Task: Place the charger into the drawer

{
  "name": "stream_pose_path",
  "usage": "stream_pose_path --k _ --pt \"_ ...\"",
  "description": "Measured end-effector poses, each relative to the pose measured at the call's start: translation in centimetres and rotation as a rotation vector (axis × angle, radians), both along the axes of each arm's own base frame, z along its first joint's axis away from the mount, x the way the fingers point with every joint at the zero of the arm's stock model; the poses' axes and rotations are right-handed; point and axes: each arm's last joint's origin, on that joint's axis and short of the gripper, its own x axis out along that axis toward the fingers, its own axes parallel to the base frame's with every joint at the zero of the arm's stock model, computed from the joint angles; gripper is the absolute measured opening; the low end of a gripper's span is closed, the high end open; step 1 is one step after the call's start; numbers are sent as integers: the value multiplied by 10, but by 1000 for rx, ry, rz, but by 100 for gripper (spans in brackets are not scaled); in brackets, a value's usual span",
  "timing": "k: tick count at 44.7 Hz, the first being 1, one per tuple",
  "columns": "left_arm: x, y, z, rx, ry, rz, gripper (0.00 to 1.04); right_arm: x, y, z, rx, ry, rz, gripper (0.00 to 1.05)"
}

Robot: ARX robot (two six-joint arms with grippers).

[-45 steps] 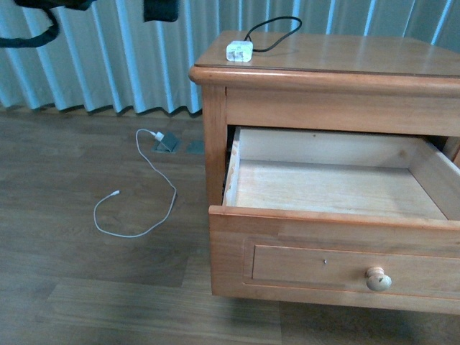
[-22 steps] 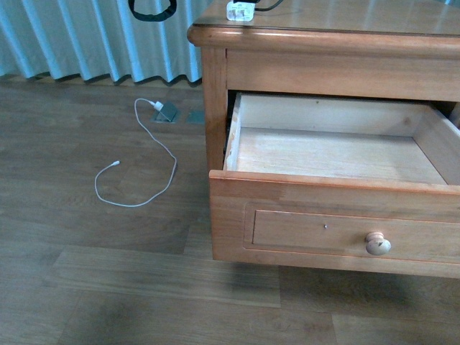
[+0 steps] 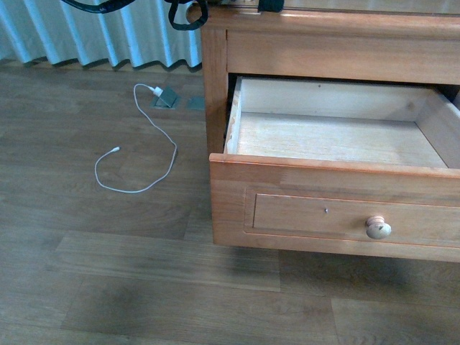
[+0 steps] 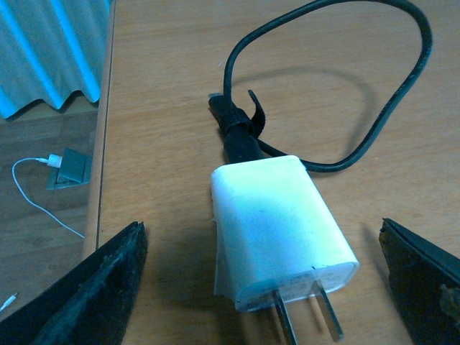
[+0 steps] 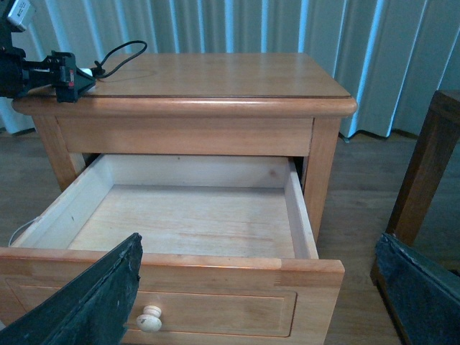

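1. If read from the far left: curtain (image 3: 72,32) at the back, wooden floor (image 3: 108,273) before it, a thin white cable (image 3: 174,154) looped loose there, well apart from the nightstand (image 3: 215,108).
2. Over the nightstand top (image 4: 165,108), near its left edge: left gripper (image 4: 262,228), spread wide, one finger on each side of the charger (image 4: 280,215), touching neither side.
3. Flat on that top, between those fingers, with long axis running from prongs (image 4: 309,323) to cable end; prongs toward the wrist, black cable (image 4: 402,93) leaving the far end and curling in a loop across bare wood.
4. Close beside the charger, the top's left edge, with a drop to the floor past it; more open wood on the loop's side.
5. Below and rightward: drawer (image 3: 323,190) pulled well out, pale interior open upward forward of the top's lip, walled on four sides, knob (image 3: 378,227) on the front panel.
6. Before the drawer front, well apart from the charger: right gripper (image 5: 259,243), spread wide, gripping nothing.
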Motion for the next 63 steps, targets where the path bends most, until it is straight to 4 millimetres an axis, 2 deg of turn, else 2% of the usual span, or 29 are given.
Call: stream_pose_path --k 9,19,26,39,44,52,59,63 --pt "7 -3 1 -4 -3 10 99 0 0 0 0 0 0 96" --pt "7 -8 1 -1 -6 7 61 0 0 0 0 0 0 96" --pt "7 -9 0 1 -7 5 41 0 0 0 0 0 0 96" --pt "-10 2 3 -8 -26 14 40 0 0 0 0 0 0 96" --pt "-22 8 9 -14 -40 5 40 0 0 0 0 0 0 96" --pt "-69 25 40 -19 -94 -47 40 0 0 0 0 0 0 96" --pt "-102 37 49 -4 -109 -89 40 0 0 0 0 0 0 96" --pt "-130 43 49 30 -101 -144 40 0 0 0 0 0 0 96"
